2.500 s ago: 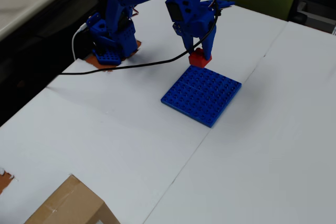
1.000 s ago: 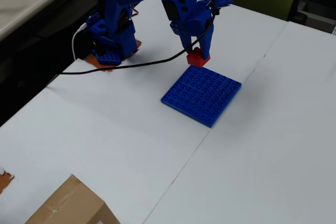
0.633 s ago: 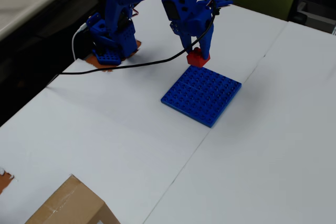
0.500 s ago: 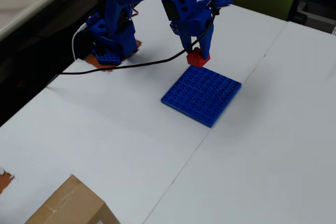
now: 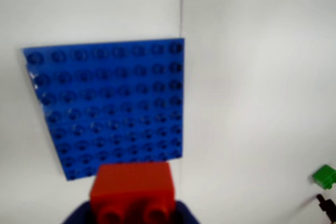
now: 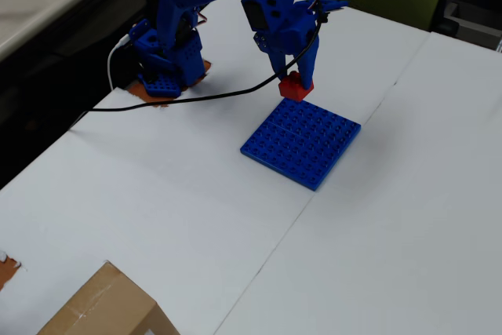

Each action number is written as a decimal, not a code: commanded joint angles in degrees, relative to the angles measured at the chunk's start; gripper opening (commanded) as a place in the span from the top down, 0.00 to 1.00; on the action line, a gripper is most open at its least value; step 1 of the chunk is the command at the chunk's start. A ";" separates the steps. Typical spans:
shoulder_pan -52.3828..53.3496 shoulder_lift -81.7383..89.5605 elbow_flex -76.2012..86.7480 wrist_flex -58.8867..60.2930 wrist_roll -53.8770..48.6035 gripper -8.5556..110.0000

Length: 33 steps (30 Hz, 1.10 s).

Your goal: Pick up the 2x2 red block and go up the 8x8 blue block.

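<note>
White paper covers the desk point(image 6: 157, 194), where the 8x8 blue block point(image 6: 301, 142) lies flat beside a seam between sheets. Held off the desk, the end effector point(image 6: 295, 82) grips the 2x2 red block point(image 6: 296, 85) at the plate's far corner in the overhead view. A cardboard box point(image 6: 106, 307) sits at the bottom edge.

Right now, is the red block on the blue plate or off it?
Off: the pincer holds the red block beside the blue plate's edge.
</note>
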 commanded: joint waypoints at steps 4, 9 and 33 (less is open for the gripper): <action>0.26 1.32 -0.09 -0.44 -14.15 0.92; 0.09 1.32 -0.09 -0.44 -14.15 0.92; 0.00 1.14 -0.09 -0.18 -14.15 0.92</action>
